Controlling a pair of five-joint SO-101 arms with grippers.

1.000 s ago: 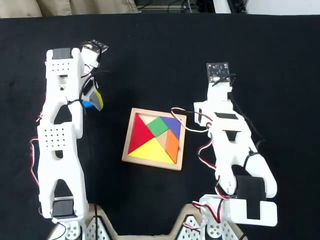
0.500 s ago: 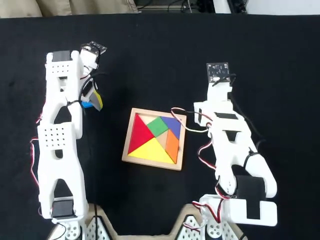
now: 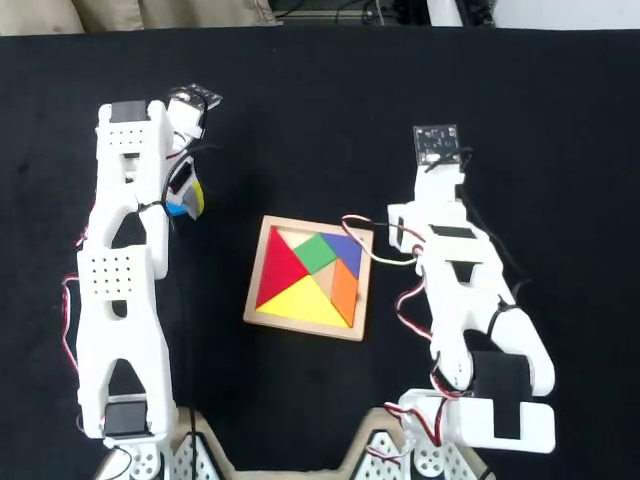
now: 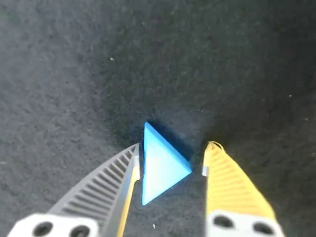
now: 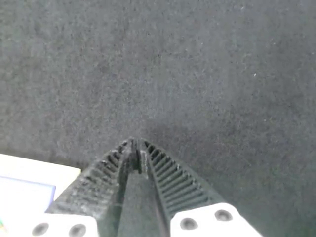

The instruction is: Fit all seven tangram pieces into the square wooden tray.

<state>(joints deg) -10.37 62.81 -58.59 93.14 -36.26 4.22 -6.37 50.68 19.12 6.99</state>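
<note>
At left, the left claw stands spread around a blue triangle lying on the black cloth. At centre, the wooden tray holds coloured pieces. The right claw, pressed together, hovers just beside the tray.

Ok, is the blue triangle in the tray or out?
Out. The blue triangle is between the fingers of the left claw, against the black cloth, well apart from the wooden tray.

A blue triangle lies on black cloth between the parted fingers of the left gripper.
</note>
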